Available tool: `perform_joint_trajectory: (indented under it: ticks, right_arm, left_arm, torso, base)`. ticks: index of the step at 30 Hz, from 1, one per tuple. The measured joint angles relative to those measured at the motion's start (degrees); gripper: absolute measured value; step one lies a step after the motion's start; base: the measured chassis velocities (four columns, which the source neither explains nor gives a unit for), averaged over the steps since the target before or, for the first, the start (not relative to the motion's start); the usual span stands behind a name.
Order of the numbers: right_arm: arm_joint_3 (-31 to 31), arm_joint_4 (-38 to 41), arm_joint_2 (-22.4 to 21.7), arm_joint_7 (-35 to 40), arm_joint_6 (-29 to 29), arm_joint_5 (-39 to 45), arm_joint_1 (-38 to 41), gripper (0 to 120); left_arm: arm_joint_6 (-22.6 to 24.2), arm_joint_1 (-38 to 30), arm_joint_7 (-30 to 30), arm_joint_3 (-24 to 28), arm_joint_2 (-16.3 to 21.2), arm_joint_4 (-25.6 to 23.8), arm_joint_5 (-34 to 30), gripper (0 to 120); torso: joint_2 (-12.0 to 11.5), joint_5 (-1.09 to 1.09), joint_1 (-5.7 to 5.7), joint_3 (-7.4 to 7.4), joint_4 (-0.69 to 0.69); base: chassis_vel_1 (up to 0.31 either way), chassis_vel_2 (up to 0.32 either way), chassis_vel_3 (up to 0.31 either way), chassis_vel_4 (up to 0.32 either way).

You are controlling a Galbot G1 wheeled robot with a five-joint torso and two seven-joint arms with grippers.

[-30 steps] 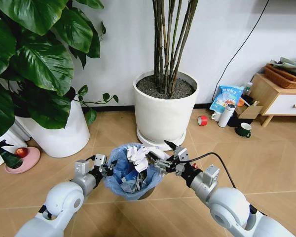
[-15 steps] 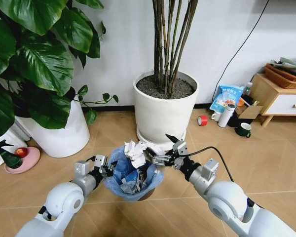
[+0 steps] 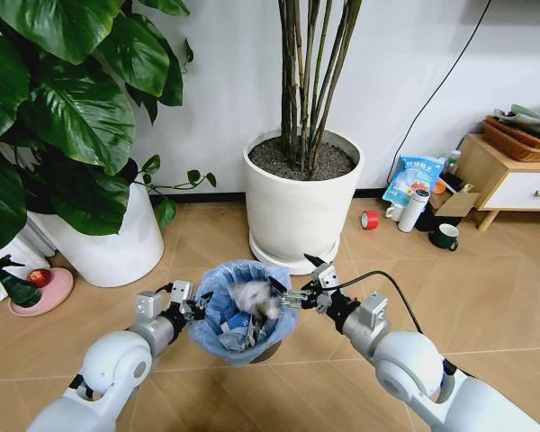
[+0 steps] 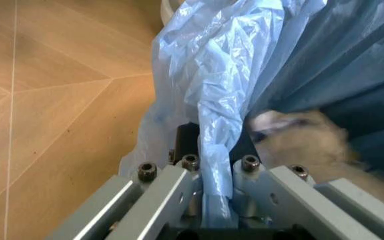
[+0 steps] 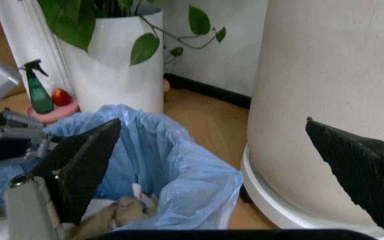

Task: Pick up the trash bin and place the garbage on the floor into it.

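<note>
The trash bin [image 3: 218, 286], small and dark with a crinkly light-blue bag over its rim, hangs just above the floor [image 3: 486, 288] in front of me. My left gripper [image 3: 196, 309] is shut on the bin's near-left rim, and the left wrist view shows the bag [image 4: 212, 95] pinched between the fingers [image 4: 178, 185]. My right gripper [image 3: 292, 289] stands open over the bin's right edge, its black pads [image 5: 85, 165] spread wide with nothing between them. A blurred white paper wad [image 3: 252, 299] is dropping into the bin. More garbage [image 3: 238, 335] lies inside.
A big white plant pot [image 3: 301, 202] stands right behind the bin, another white pot [image 3: 117, 243] to the left. A green spray bottle [image 3: 13, 283] and pink dish sit far left. A red tape roll [image 3: 369, 220], bags, a mug and a wooden cabinet [image 3: 513, 180] are at the right.
My right gripper has opened and let go of the white paper wad, which now falls into the bin. The left gripper and bin have not moved.
</note>
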Motion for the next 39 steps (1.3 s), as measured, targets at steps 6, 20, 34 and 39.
perform_joint_trajectory:
  ticks: [6, 20, 34, 39]
  right_arm:
    - [0.9, 0.7, 0.8, 0.2, 0.6, 1.1, 0.3, 100]
    - [11.7, -0.5, 2.9, 6.6, -1.1, 2.6, -5.3, 100]
    - [12.1, -31.9, 12.1, 10.5, -0.6, -0.3, 0.3, 100]
    - [10.6, -42.2, 19.1, 10.9, 0.6, -2.6, 4.9, 100]
  left_arm:
    - [-0.3, 0.0, 0.1, -0.2, -0.2, 0.4, 0.3, 0]
    - [-1.1, 0.7, 0.2, -2.8, -1.3, 0.7, 0.4, 0]
    - [-1.2, 1.8, 0.2, -3.0, -0.7, -0.7, 0.4, 0]
    - [-1.2, 2.5, 0.3, -3.0, -0.5, -1.1, 0.4, 0]
  torso:
    - [0.0, 0.00, 0.00, 0.00, 0.01]
    - [0.0, 0.00, 0.00, 0.00, 0.00]
    - [0.0, 0.01, -0.01, 0.00, -0.01]
    - [0.0, 0.03, 0.00, 0.00, 0.02]
  base:
    - [0.000, 0.000, 0.000, 0.000]
    - [0.000, 0.000, 0.000, 0.000]
    - [0.000, 0.000, 0.000, 0.000]
    - [0.000, 0.000, 0.000, 0.000]
